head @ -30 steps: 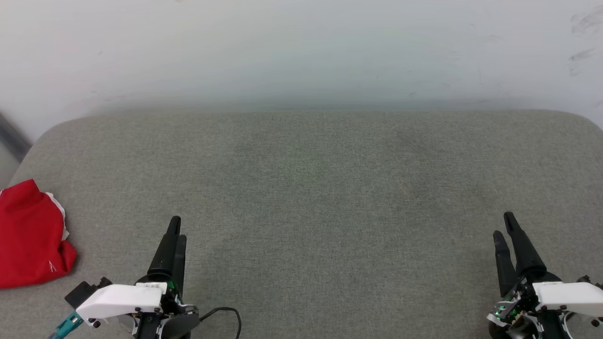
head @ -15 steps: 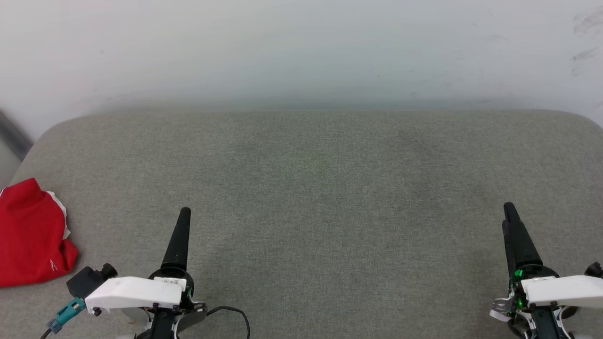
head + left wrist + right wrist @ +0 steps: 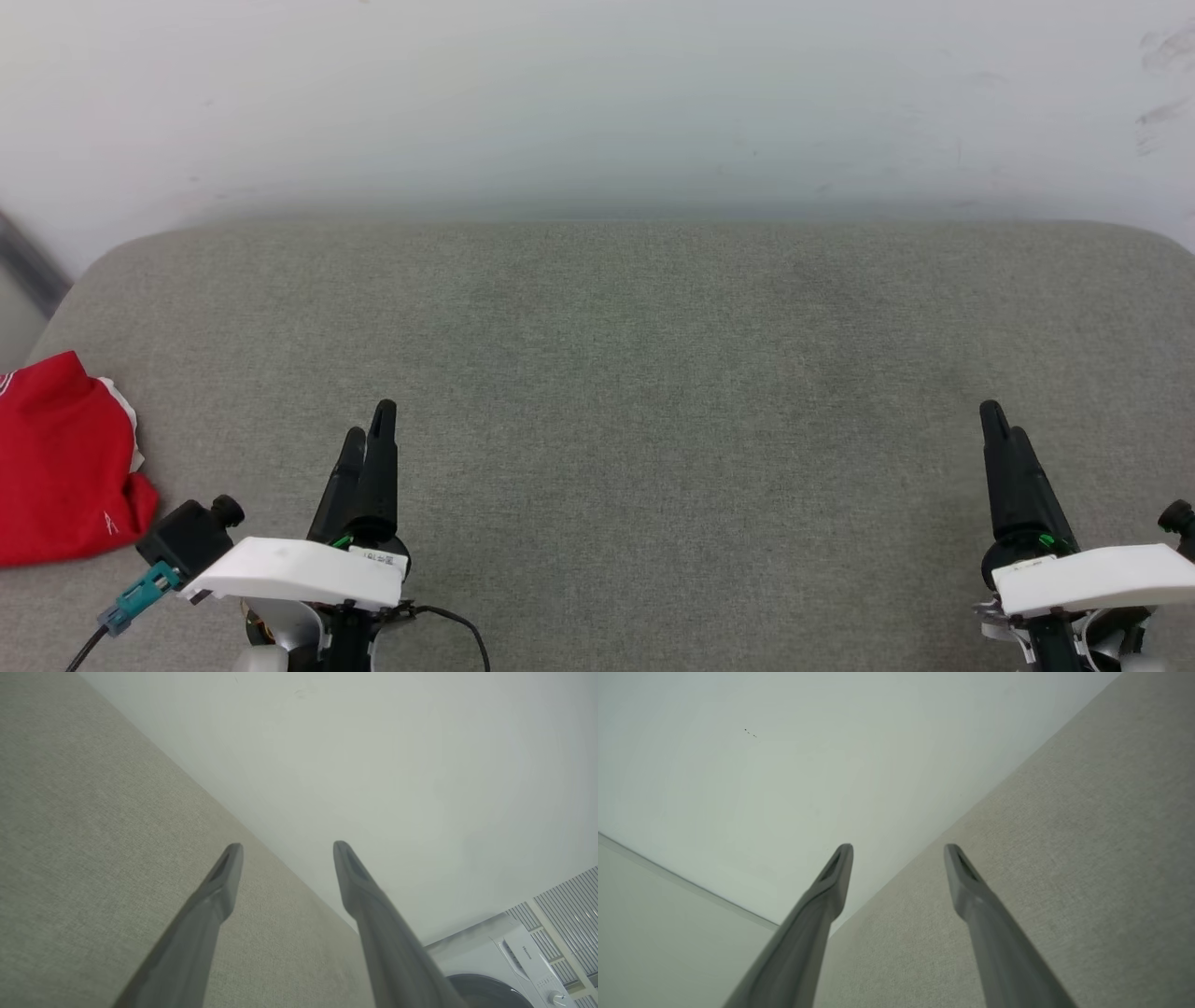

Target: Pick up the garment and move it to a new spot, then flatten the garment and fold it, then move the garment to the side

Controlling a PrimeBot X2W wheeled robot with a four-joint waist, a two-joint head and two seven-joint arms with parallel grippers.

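The garment [image 3: 61, 457], red with a strip of white trim, lies bundled at the far left edge of the grey padded surface [image 3: 616, 373], partly cut off by the head view's left border. My left gripper [image 3: 369, 429] hovers well above the surface near the front, to the right of the garment and apart from it. Its own wrist view shows the left gripper [image 3: 285, 849] open, with nothing between the fingers. My right gripper [image 3: 999, 425] is at the front right, far from the garment. The right wrist view shows the right gripper [image 3: 896, 851] open and empty too.
A pale wall [image 3: 597, 103] rises behind the grey surface. A white washing machine [image 3: 509, 961] with a dark door stands beyond the surface's end in the left wrist view. A cable [image 3: 448, 621] trails from my left wrist.
Both wrists have rolled, so each gripper's fingers overlap differently in the head view. The left gripper has shifted slightly right and forward. The garment has kept its shape.
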